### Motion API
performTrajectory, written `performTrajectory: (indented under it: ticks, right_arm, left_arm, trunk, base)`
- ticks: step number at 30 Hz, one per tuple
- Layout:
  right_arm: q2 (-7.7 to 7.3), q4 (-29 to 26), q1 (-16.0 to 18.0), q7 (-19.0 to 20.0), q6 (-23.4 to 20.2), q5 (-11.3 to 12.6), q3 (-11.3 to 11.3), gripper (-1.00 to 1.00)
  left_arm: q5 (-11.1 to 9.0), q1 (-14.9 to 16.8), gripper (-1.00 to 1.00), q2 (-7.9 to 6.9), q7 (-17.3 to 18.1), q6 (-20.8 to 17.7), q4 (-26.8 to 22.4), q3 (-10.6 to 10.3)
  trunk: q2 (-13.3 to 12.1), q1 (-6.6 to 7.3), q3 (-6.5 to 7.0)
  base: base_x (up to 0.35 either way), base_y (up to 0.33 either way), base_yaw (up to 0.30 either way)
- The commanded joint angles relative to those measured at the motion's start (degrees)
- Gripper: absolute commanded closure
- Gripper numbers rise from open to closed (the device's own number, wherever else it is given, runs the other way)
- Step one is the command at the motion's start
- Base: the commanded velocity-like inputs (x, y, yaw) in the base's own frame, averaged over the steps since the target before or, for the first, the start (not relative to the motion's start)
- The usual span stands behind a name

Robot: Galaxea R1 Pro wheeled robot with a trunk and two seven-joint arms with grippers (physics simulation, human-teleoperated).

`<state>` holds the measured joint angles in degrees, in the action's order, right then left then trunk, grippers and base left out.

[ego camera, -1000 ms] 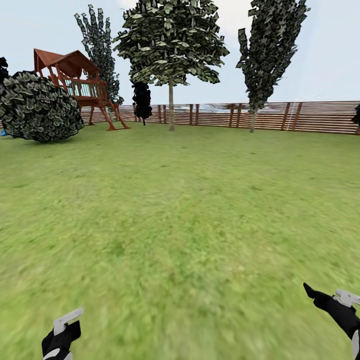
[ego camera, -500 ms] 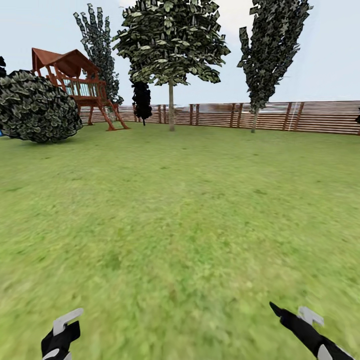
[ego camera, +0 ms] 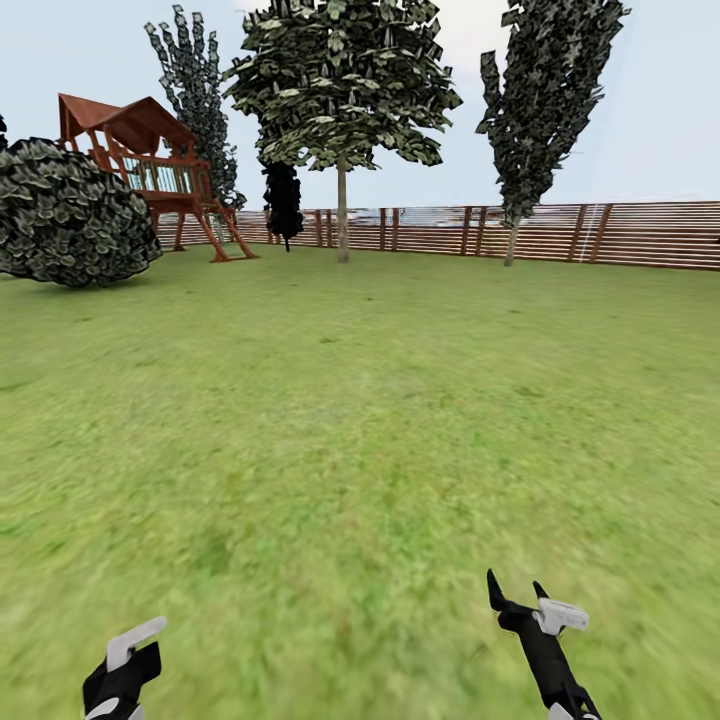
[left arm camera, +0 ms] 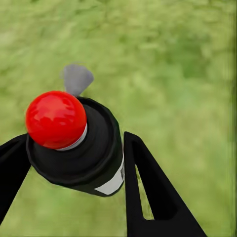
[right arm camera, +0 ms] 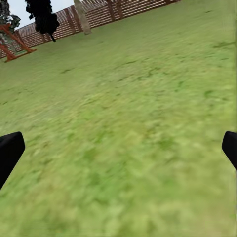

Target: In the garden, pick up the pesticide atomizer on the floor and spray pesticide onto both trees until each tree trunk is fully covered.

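Here the left gripper (left arm camera: 74,163) is clamped on the pesticide atomizer (left arm camera: 79,143), a black can with a round red cap and a grey nozzle; in the left wrist view its two black fingers (left arm camera: 148,187) press against the can's sides, with blurred grass beneath. In the head view that gripper (ego camera: 122,672) sits low at the near left edge, a pale grey part sticking up from it that is part of the gripper itself.

The right gripper (ego camera: 517,605) hangs low at the near right, holding nothing, its black fingertips set apart; in the right wrist view the tips (right arm camera: 10,153) stand at opposite edges with open lawn between them.

The wide green lawn (ego camera: 360,400) of the garden runs to a brown horizontal-slat wooden fence (ego camera: 560,235). A tall tree (ego camera: 340,80) with a broad leafy crown and a bare grey-brown trunk (ego camera: 343,215) stands before the fence, near the middle. A narrower tall tree (ego camera: 545,100) stands to its right, and a thin dark one (ego camera: 195,90) to its left. A red-brown wooden play tower (ego camera: 150,170) stands at far left, just behind a big round dark-green shrub (ego camera: 65,215).
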<state>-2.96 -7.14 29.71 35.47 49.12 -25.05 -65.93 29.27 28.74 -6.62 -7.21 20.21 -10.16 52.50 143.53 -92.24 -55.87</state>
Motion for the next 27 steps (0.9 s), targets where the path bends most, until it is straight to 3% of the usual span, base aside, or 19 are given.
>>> performTrajectory:
  ticks: [1, 27]
  right_arm:
    - [0.00, -0.02, 0.00, -0.02, 0.40, -0.02, 0.00, -1.00]
    - [0.15, 0.19, 0.00, 0.04, 0.72, -0.08, 0.08, -1.00]
  left_arm:
    - [0.00, 0.00, 1.00, 0.01, 0.00, 0.00, -0.02, -0.03]
    - [-0.08, 0.00, 1.00, 0.15, -0.26, 0.26, -0.03, 0.05]
  trunk:
    - [0.00, 0.00, 0.00]
    - [0.00, 0.00, 0.00]
  base:
    - [0.328, 0.000, 0.000]
    - [0.329, 0.000, 0.000]
